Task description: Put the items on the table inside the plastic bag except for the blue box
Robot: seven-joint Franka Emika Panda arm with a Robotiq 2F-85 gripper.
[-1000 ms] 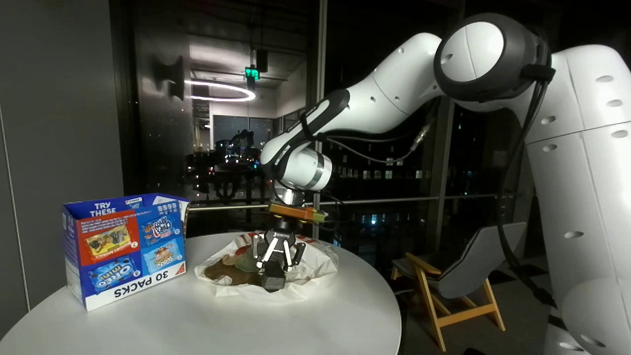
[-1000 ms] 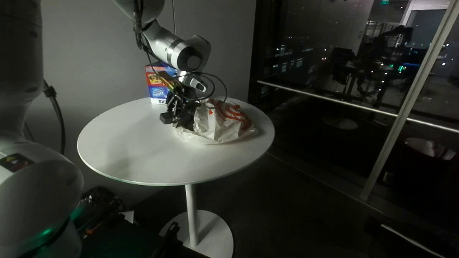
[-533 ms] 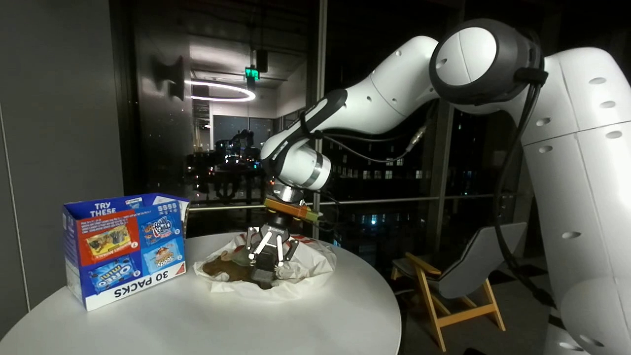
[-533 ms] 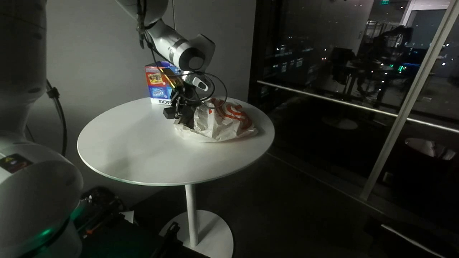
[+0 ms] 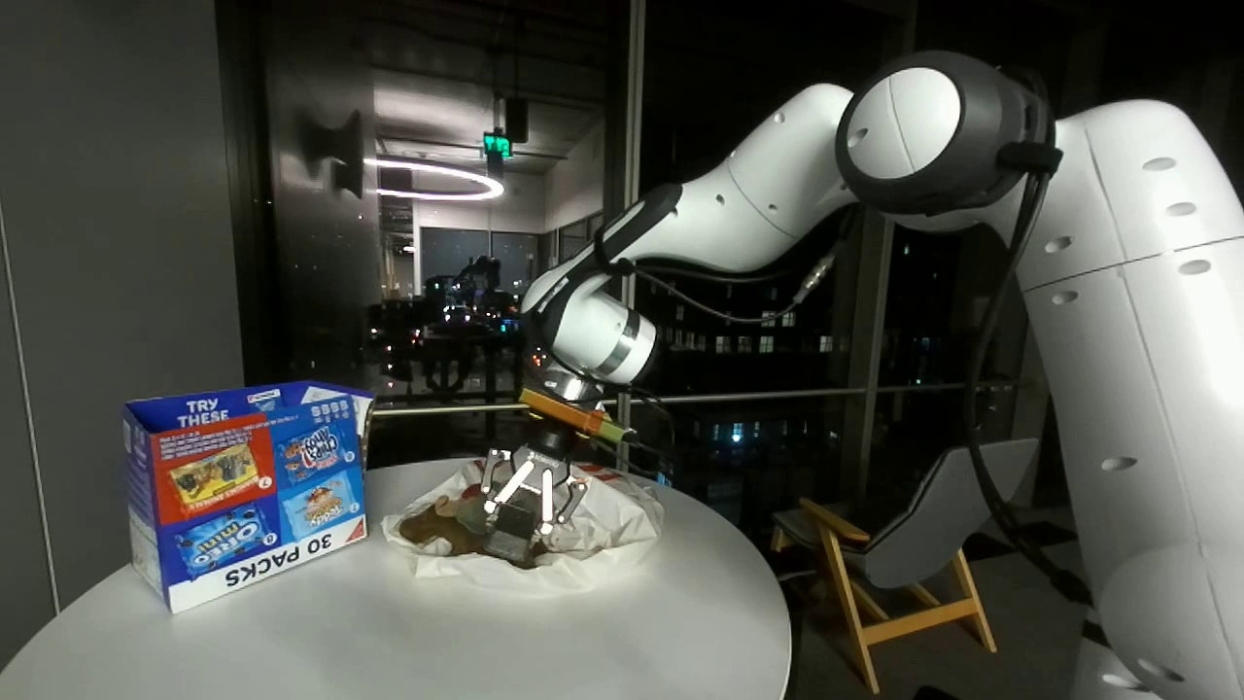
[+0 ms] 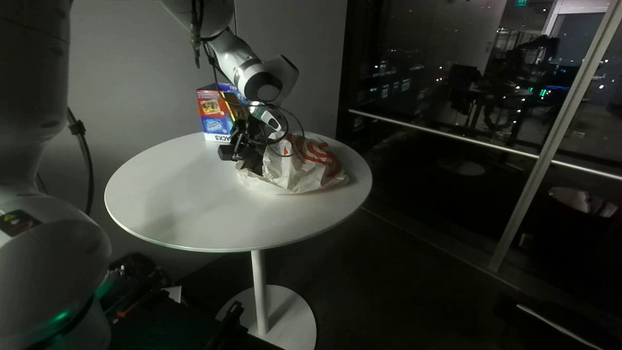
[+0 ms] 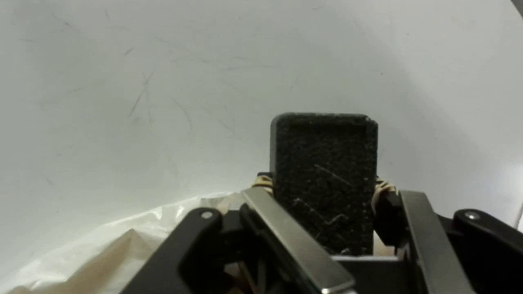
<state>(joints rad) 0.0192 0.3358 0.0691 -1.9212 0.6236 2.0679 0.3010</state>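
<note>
As the gripper [image 7: 322,190] clasps a dark block [image 7: 325,155], jaws parted to its width, at the mouth of the plastic bag [image 6: 301,170], near the window-side edge of the table [image 6: 184,209], insertion appears in hand, the next move calling for pushing inward before release.

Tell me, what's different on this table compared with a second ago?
In an exterior view, the gripper has moved slightly left, toward the blue box, and leans more. It had the dark block already and still grips it; nothing was visibly picked up or let go. The blue box stayed put, and the white bag lies in about the same place.
</note>
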